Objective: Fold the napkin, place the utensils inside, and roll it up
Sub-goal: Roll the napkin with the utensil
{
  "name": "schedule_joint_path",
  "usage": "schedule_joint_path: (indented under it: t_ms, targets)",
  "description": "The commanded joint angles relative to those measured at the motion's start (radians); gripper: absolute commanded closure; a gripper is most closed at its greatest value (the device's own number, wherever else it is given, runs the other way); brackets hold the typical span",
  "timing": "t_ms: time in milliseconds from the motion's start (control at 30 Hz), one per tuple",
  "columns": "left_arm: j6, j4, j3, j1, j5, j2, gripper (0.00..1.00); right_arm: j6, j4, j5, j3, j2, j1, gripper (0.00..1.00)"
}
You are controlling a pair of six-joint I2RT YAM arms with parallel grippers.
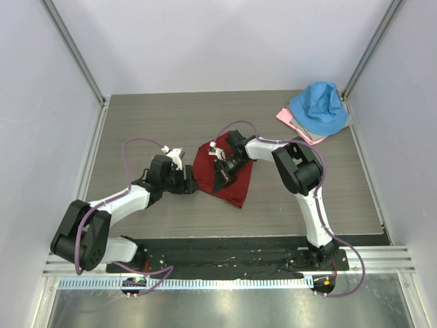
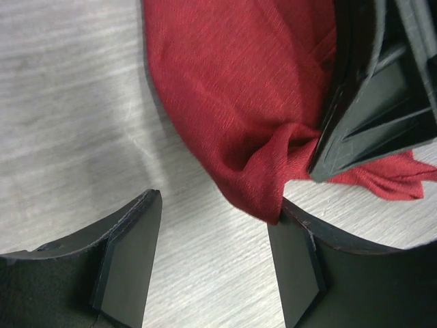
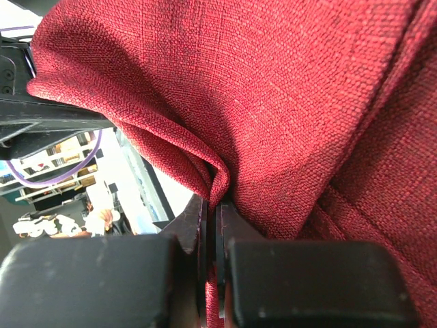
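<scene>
The napkin [image 1: 239, 188] lies bunched on the table [image 1: 136, 123] between the two arms. The right gripper [image 3: 213, 213] is closed on a thick fold of it: in the right wrist view the cloth goes down into the narrow slit between the two pads, which are pressed together. From this pinch the cloth rises and spreads over those fingers, so this part seems lifted from the surface. The left gripper [image 2: 218, 205] stands with its jaws apart and holds nothing. A loose pointed corner of the napkin hangs just ahead of the left fingers [image 2: 126, 253]. It is close to the tip of the finger on the right side of that view, while the other finger has only bare table before it. The main body of the cloth lies farther ahead and runs away from the fingers. I judge that the left arm is the nearer one to this corner and must go a little forward and sideways to bring it between the pads. The cloth is dark red, plain, soft and wrinkled. The fork shows in no view.
</scene>
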Motion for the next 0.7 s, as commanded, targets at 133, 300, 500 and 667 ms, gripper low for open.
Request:
schedule_joint_path:
  t_ms: [133, 300, 500, 667]
  targets:
    - [0.023, 0.125, 0.04, -0.004, -0.015, 0.031, 0.34, 0.001, 0.012, 0.063, 0.006, 0.036, -0.007, 0.99]
    - [0.015, 0.176, 0.042, -0.004, -0.016, 0.057, 0.36, 0.001, 0.012, 0.065, 0.003, 0.041, -0.007, 0.99]
    - [0.013, 0.226, 0.042, -0.004, -0.013, 0.072, 0.42, 0.001, 0.01, 0.063, 0.001, 0.044, -0.01, 0.99]
    - [0.019, 0.24, 0.045, -0.002, -0.012, 0.094, 0.46, 0.003, 0.012, 0.06, 0.001, 0.047, -0.01, 0.99]
